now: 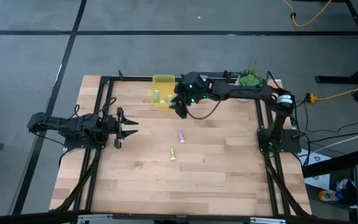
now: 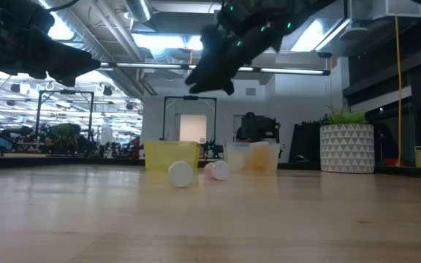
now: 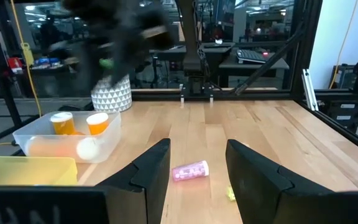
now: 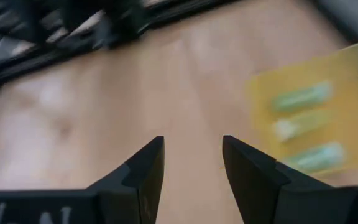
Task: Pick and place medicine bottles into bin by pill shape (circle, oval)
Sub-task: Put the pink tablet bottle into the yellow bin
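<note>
Two slim medicine bottles lie on their sides in the middle of the table: a purple one (image 1: 182,135) (image 3: 190,171) and a yellow-green one (image 1: 173,154). The yellow bin (image 1: 162,90) (image 4: 316,118) at the far side holds three slim greenish bottles (image 4: 300,98). A clear bin (image 3: 67,134) beside it holds orange bottles (image 3: 97,122). My right gripper (image 1: 181,111) (image 4: 191,142) hangs open and empty above the table, just beside the yellow bin's near right corner. My left gripper (image 1: 134,126) (image 3: 197,144) waits open at the left, pointing level at the purple bottle.
A white-potted green plant (image 1: 250,79) (image 2: 347,146) stands at the far right corner. A black frame (image 1: 104,84) runs round the table's edges. In the low view the two loose bottles show end-on (image 2: 180,174) (image 2: 218,171) in front of the bins.
</note>
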Controlling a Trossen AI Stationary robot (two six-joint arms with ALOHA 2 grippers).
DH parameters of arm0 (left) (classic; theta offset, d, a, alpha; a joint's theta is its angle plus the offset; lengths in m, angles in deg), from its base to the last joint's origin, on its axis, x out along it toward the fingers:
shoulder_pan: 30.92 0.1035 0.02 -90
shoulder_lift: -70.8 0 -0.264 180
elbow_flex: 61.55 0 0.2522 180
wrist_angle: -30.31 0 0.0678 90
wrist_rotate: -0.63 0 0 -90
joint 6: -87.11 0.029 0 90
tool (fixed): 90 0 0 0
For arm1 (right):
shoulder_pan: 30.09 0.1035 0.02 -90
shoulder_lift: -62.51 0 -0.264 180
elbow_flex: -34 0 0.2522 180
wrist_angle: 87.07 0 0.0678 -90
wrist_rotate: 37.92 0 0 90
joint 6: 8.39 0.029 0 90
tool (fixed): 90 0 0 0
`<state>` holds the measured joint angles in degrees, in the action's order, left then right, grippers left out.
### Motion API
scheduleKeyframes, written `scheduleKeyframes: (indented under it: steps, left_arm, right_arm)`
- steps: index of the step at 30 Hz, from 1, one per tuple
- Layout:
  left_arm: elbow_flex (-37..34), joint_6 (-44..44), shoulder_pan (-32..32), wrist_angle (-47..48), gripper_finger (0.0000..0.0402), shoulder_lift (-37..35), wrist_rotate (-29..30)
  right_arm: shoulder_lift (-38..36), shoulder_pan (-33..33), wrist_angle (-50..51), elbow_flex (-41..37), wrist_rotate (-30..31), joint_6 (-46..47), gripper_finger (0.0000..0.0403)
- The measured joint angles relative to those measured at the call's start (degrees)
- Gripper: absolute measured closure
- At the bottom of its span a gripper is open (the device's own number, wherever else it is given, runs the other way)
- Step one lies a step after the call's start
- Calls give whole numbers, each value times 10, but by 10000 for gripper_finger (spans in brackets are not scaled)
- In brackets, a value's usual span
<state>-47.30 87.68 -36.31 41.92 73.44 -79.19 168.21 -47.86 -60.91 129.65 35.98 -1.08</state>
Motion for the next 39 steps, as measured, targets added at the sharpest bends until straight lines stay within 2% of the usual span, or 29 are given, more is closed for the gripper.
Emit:
scheduleKeyframes:
  steps: [3, 11, 16, 21, 28, 31, 35, 39]
  left_arm:
    - [0, -5, 0, 0, 253, 0, -1]
    - [0, -20, 0, 0, 253, 0, -3]
    - [0, -32, 0, 0, 253, 0, -5]
    - [0, -34, 0, 0, 253, 0, -5]
    - [0, -34, 0, 0, 253, 0, -5]
    - [0, -34, 0, 0, 253, 0, -5]
    - [0, -34, 0, 0, 253, 0, -5]
    - [0, -34, 0, 0, 253, 0, -5]
  right_arm:
    - [-19, 30, 69, 0, -20, -11, 238]
    - [-34, 145, 185, 0, 21, -32, 238]
    - [-34, 205, 247, 0, 88, -33, 238]
    - [-34, 246, 268, 0, 153, -49, 238]
    - [-32, 272, 255, 0, 195, -95, 238]
    - [-32, 272, 198, -24, 212, -89, 238]
    - [-30, 265, 89, -76, 252, -15, 238]
    - [-30, 258, 28, -116, 326, 80, 238]
